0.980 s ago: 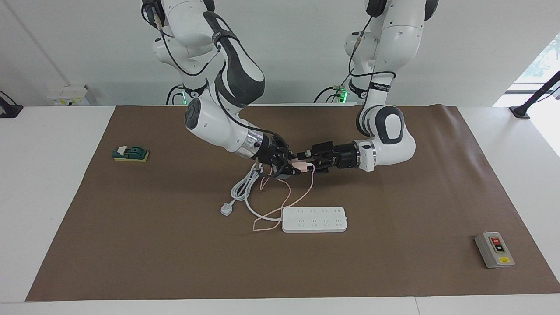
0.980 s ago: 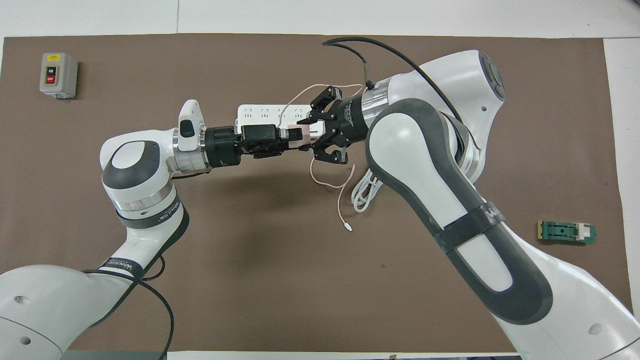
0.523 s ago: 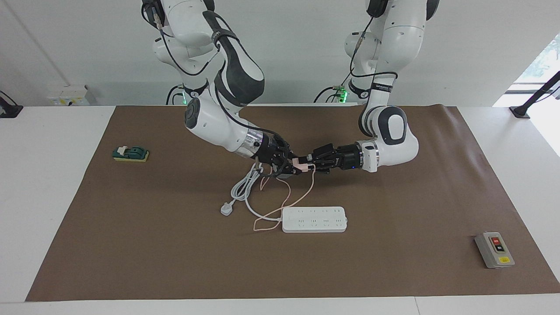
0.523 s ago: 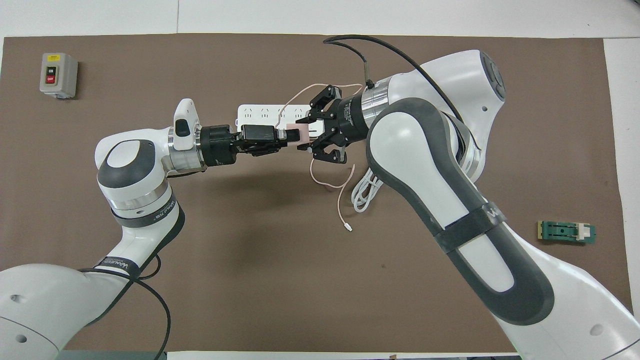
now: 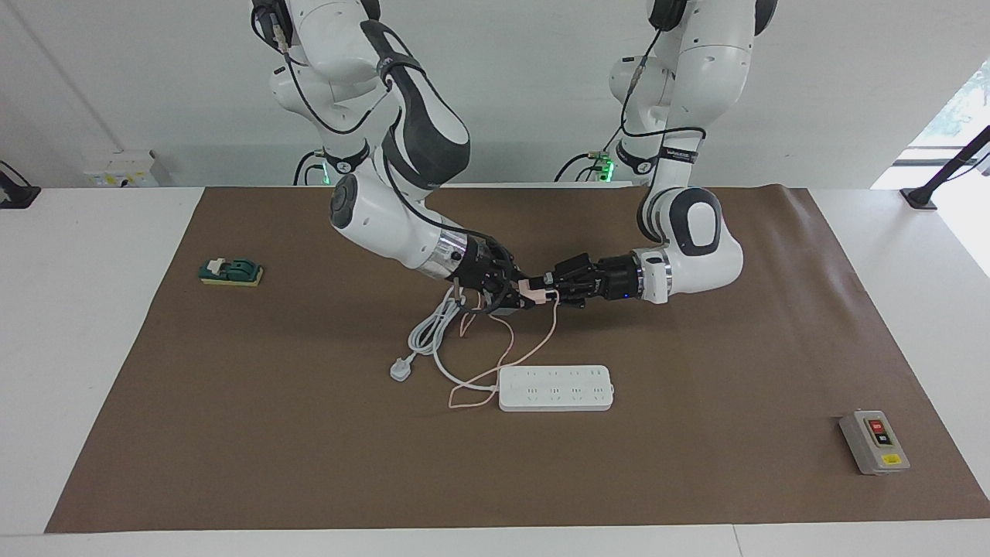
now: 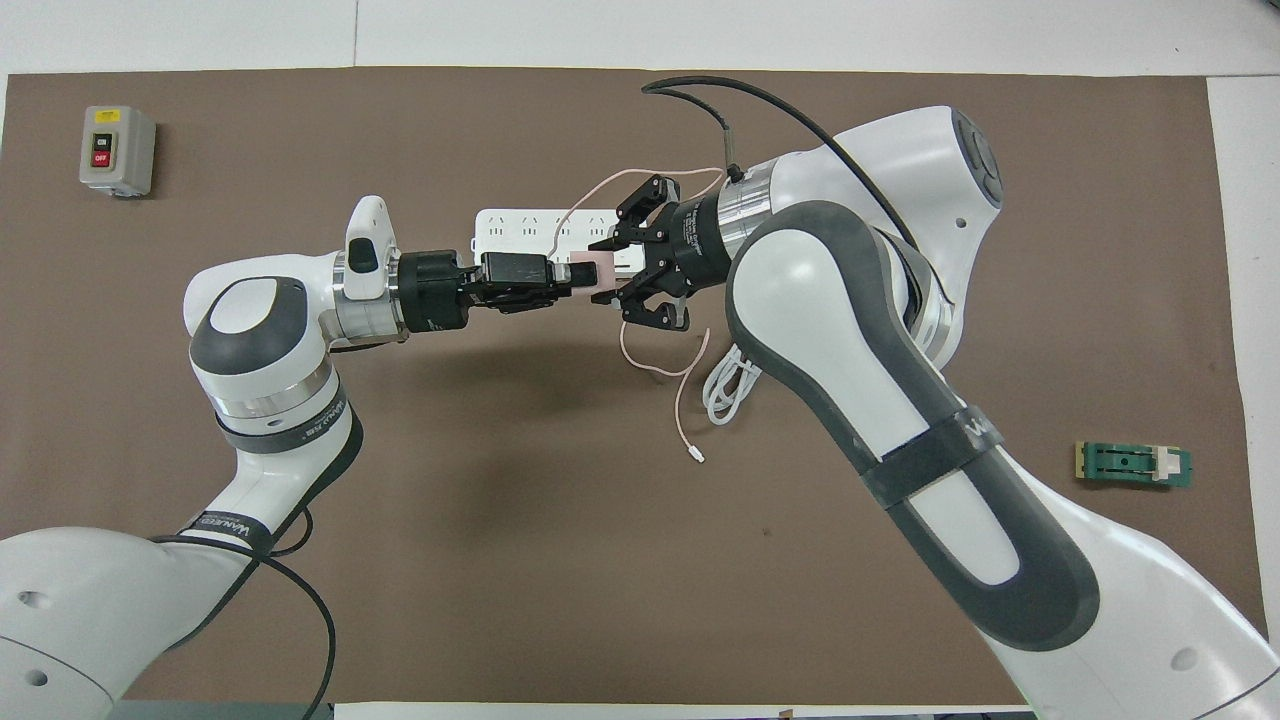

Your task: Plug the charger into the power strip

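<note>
The pale-pink charger [image 5: 532, 289] [image 6: 597, 272] hangs in the air between both grippers, over the mat a little nearer to the robots than the power strip. My left gripper [image 5: 549, 293] [image 6: 572, 275] is shut on one end of it. My right gripper [image 5: 516, 293] [image 6: 617, 272] is at the other end, right against the charger. The thin pink cable [image 5: 534, 346] [image 6: 680, 400] droops from the charger to the mat. The white power strip [image 5: 556, 387] [image 6: 510, 225] lies flat mid-table, partly hidden under the grippers in the overhead view.
The strip's thick white cord [image 5: 431, 329] [image 6: 728, 385] lies coiled beside it, ending in a white plug [image 5: 401, 370]. A grey button box [image 5: 874, 441] [image 6: 117, 150] sits toward the left arm's end. A green block [image 5: 231, 272] [image 6: 1133, 465] sits toward the right arm's end.
My left gripper has shut on the charger, and the left arm's elbow has swung slightly outward. The charger has stayed nearly still between the two grippers.
</note>
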`<control>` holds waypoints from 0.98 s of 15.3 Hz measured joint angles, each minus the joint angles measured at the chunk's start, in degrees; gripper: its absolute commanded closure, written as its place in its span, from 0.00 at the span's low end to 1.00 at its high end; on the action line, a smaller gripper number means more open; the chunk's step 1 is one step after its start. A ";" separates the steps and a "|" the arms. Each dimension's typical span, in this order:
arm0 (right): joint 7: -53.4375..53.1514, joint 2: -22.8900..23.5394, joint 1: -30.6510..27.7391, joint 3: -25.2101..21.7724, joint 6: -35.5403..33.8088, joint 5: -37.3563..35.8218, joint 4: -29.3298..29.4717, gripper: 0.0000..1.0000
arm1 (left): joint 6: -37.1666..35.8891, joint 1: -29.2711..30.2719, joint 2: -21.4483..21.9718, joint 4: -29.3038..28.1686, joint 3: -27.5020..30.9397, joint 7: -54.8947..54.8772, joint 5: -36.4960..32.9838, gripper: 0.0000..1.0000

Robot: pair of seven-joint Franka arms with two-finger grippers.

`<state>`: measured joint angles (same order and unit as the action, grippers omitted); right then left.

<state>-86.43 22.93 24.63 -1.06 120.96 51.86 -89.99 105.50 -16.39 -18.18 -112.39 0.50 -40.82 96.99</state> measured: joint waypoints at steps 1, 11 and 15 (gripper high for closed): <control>0.00 0.00 0.08 0.00 0.35 0.00 0.00 0.00 | 0.24 0.00 0.13 0.10 -0.06 0.58 -0.91 1.00; 0.00 -0.05 0.26 -0.01 0.80 0.00 0.09 0.00 | 3.22 0.25 1.55 8.23 -0.13 2.15 -27.43 1.00; 0.00 -0.58 0.17 -0.29 0.80 -0.01 0.13 0.00 | 2.33 0.33 1.59 13.74 -0.07 2.55 -41.87 1.00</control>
<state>-86.43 22.35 24.80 -1.35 121.76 51.85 -89.86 107.83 -16.06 -16.59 -98.65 0.43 -38.27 55.13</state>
